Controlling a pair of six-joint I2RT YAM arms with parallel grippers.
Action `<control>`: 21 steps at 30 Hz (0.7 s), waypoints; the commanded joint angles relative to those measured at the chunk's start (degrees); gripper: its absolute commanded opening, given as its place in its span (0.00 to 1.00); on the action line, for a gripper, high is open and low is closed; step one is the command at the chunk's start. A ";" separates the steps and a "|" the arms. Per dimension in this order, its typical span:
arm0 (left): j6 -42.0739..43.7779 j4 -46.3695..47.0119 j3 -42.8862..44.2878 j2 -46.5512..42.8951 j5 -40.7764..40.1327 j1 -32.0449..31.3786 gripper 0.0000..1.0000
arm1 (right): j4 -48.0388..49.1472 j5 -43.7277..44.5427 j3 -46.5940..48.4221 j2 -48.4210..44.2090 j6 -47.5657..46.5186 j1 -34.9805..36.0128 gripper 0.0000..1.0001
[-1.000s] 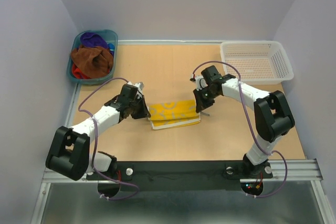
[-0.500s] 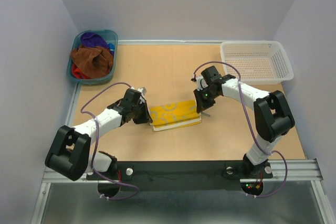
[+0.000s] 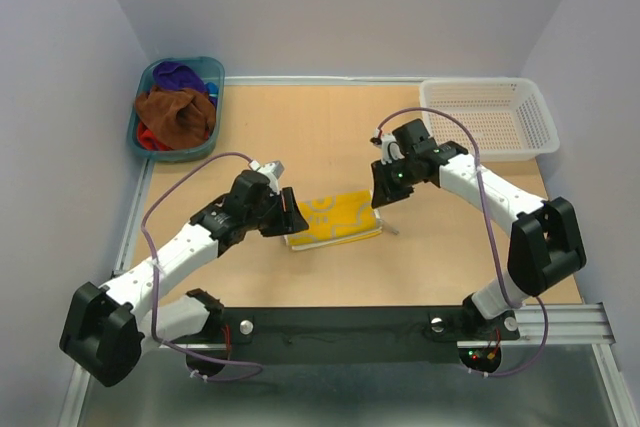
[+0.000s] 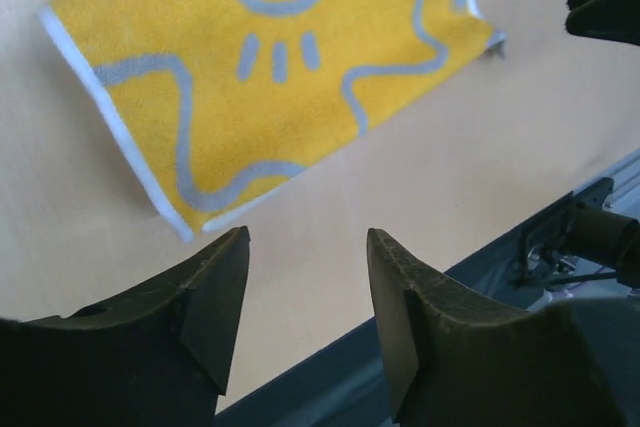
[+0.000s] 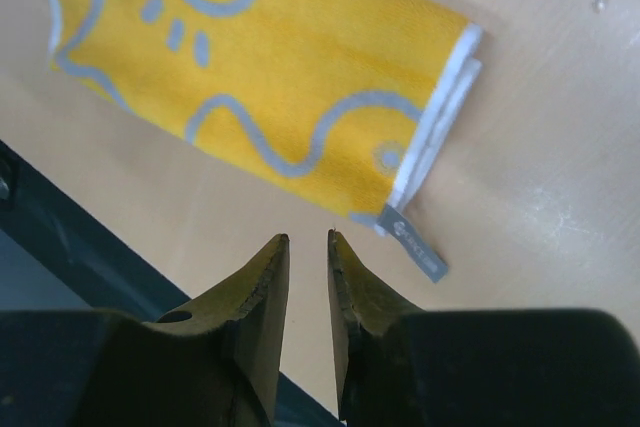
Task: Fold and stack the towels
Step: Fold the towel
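Tabletop — folded yellow towel lies flat.

Robot lab test cell, not home or shop. Plain pale lilac wall panels box in tan wooden tabletop. White-and-black jointed left arm and matching right arm bolted to black base plate on aluminium rail.

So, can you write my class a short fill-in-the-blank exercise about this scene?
1. The folded towel on the table is ____ with a pale pattern.
2. The brown towel lies in the ____.
3. The left gripper and right gripper both hold ____.
Missing words: yellow; tub; nothing.
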 commanded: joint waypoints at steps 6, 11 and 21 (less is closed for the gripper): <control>-2.12 1.60 5.52 5.35 -4.35 -0.34 0.50 | 8.76 3.05 0.72 2.24 8.71 4.89 0.28; -2.47 3.80 1.93 11.85 -2.86 -1.39 0.38 | 15.35 4.63 -8.86 2.51 12.49 4.98 0.27; -2.48 5.57 -4.15 16.96 -0.83 -1.57 0.30 | 21.25 8.49 -20.20 1.11 15.13 4.98 0.27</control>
